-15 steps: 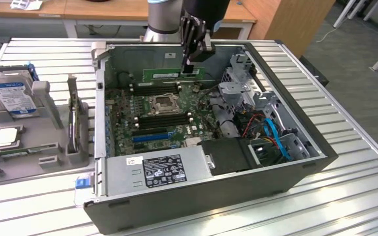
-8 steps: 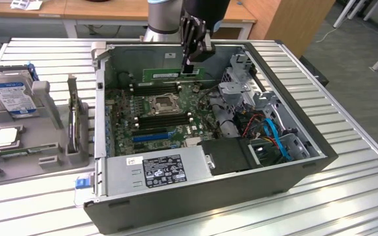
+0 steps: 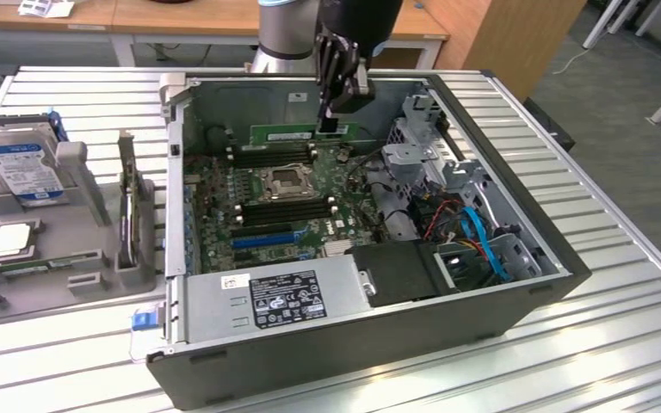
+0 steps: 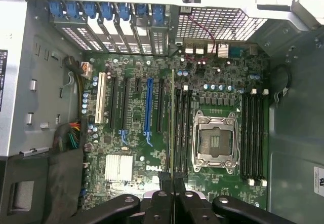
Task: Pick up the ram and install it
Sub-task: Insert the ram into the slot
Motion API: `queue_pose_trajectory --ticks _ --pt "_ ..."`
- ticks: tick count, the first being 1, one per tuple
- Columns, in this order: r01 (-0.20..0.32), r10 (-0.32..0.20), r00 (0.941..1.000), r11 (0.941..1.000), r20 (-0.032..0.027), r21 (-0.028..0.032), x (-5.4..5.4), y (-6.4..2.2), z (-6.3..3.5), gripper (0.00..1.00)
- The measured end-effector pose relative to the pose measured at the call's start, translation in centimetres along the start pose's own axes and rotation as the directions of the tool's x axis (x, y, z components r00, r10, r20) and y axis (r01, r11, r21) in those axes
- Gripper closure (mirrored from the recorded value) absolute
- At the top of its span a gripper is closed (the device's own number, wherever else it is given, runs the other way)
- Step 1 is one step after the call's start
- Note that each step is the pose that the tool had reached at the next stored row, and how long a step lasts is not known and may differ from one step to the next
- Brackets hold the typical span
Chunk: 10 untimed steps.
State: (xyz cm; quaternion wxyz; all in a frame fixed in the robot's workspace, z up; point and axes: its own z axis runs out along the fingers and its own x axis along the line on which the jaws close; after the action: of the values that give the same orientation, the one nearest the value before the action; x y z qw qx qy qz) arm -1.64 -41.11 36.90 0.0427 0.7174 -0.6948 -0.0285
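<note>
1. Exterior view: the gripper is clamped shut on the ram, pinching its upper edge toward the end on the exterior view's right. The green stick hangs level inside the open computer case, above the far part of the motherboard. It looks clear of the board, so I judge it is not seated.

2. Wrist view: between the closed fingertips of the gripper the ram appears edge-on as a thin line. It runs alongside the black memory slots next to the CPU socket. I cannot tell which slot it sits over.

3. To do this step well, I judge the stick should stay parallel to its slot, with both ends at one height and the push straight down. Whether the slot latches stand open I cannot tell.

4. The exterior view gives height and levelness, which the wrist view hides. The wrist view gives the sideways line-up with the slots, which the other blurs.
</note>
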Motion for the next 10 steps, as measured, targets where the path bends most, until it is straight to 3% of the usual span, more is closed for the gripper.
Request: queue_pose_trajectory --ticks 10 --pt "-0.033 0.033 0.9995 0.9994 0.0033 0.007 0.0 -0.11 1.4 0.88"
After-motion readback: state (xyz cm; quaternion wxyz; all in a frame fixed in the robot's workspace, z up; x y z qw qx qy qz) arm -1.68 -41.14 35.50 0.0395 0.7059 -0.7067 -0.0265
